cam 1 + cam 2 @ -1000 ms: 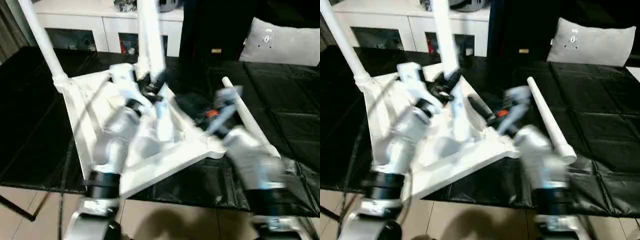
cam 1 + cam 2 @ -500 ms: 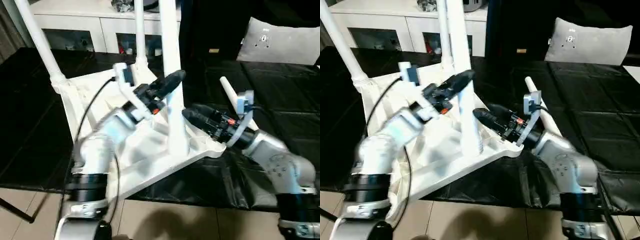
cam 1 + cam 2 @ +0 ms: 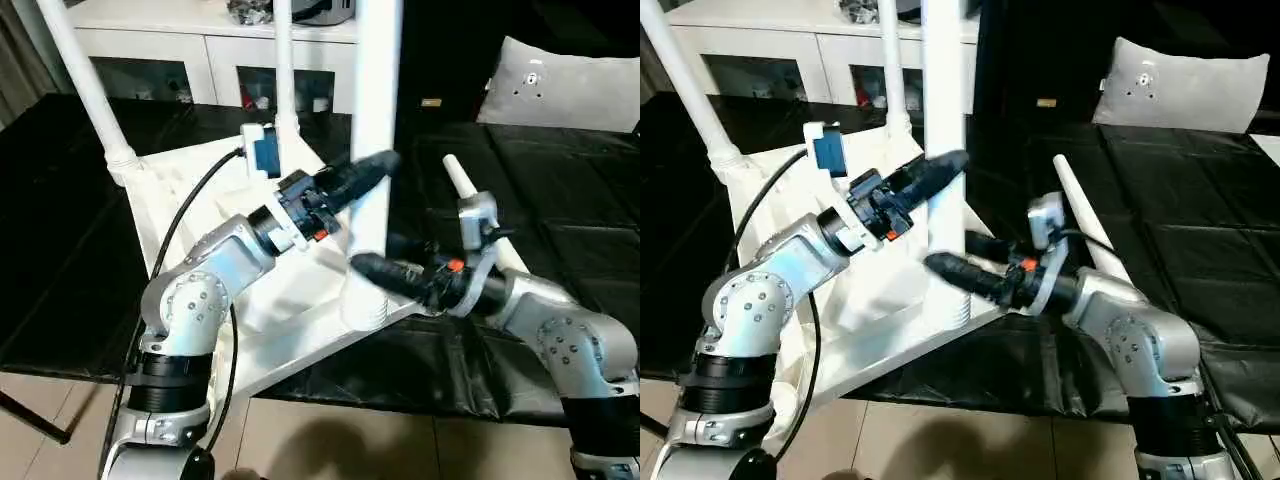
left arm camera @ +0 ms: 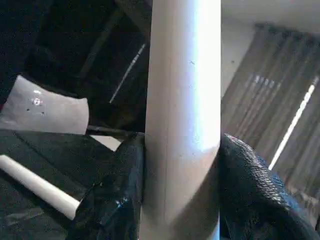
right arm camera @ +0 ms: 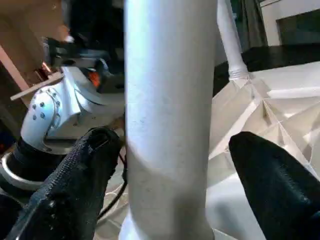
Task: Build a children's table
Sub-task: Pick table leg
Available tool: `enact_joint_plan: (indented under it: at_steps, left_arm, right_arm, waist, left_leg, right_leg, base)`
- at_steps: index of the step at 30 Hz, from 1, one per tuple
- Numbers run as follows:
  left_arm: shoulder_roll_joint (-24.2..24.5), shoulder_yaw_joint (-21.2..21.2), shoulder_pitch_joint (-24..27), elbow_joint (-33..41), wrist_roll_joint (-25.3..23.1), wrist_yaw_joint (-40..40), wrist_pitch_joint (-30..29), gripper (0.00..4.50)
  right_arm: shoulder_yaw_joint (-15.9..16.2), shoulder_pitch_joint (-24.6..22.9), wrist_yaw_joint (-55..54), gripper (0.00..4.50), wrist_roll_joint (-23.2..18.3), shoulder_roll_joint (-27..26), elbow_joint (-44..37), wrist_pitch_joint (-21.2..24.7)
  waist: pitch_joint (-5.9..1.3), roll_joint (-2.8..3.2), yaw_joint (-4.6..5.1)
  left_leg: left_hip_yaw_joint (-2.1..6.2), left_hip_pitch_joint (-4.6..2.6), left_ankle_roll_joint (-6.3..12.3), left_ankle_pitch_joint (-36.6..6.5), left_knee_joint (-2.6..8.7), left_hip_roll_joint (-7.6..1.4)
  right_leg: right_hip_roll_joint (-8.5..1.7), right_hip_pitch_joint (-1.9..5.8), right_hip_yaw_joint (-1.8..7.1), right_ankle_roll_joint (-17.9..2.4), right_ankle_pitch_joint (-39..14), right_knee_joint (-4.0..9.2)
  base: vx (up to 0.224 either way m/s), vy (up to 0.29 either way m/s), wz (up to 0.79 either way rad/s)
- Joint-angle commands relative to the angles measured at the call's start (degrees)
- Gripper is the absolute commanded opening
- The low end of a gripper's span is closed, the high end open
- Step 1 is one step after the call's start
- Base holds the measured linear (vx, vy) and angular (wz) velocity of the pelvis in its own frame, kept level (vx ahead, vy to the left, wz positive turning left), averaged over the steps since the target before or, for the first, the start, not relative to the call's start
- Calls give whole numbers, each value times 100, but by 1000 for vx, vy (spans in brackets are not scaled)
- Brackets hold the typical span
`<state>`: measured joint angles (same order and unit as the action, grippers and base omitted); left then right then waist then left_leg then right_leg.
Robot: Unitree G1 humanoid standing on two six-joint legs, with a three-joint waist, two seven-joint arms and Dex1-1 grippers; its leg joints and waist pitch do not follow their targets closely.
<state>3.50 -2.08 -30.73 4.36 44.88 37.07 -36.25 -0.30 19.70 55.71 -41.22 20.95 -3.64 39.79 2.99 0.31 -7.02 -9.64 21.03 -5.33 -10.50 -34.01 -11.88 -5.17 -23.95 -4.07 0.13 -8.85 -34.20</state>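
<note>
Left gripper (image 3: 372, 168) clamps upright leg (image 3: 372, 150), thick end down.

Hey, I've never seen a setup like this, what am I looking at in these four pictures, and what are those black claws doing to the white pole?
This is a humanoid robot assembling a children's table. Two pictures come from cameras in its head, looking down over its silver arms; the other two come from cameras on its wrists. The white tabletop lies upside down on a black surface, with two legs already standing in corner sockets. The left gripper is clamped on a third leg, held upright at the near corner. The right gripper brackets that leg lower down, fingers apart and not pressing it. A fourth leg lies loose on the black surface, and a grey pillow sits behind.
</note>
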Motion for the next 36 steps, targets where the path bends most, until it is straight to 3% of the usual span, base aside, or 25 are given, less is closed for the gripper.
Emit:
enact_joint_plan:
  at_steps: [1,10,21,36]
  left_arm:
    - [42,114,34,158,-127,76,49,180]
    - [92,377,79,264,-285,170,144,180]
    - [60,555,69,296,-404,193,211,180]
    - [23,591,41,220,-503,149,295,180]
  right_arm:
    - [102,21,80,392,104,78,-46,-35]
    - [256,72,84,392,285,121,52,-124]
    - [347,71,89,284,357,56,143,-110]
    - [458,26,118,194,455,27,162,-109]
  waist:
    - [-394,-98,-25]
    - [-403,-105,-35]
    - [-401,-100,-38]
    - [-406,-98,-35]
  left_leg:
    - [-37,20,141,-896,379,-40]
    - [-34,19,135,-853,375,-45]
    - [-32,21,135,-882,375,-47]
    - [-32,17,140,-866,370,-47]
  right_leg:
    - [-219,356,179,-656,-1963,422]
    - [-215,354,183,-680,-1842,402]
    - [-214,359,181,-687,-1852,402]
    - [-215,365,182,-749,-1752,389]
  base:
    - [0,0,0]
    - [0,0,0]
    - [0,0,0]
    - [0,0,0]
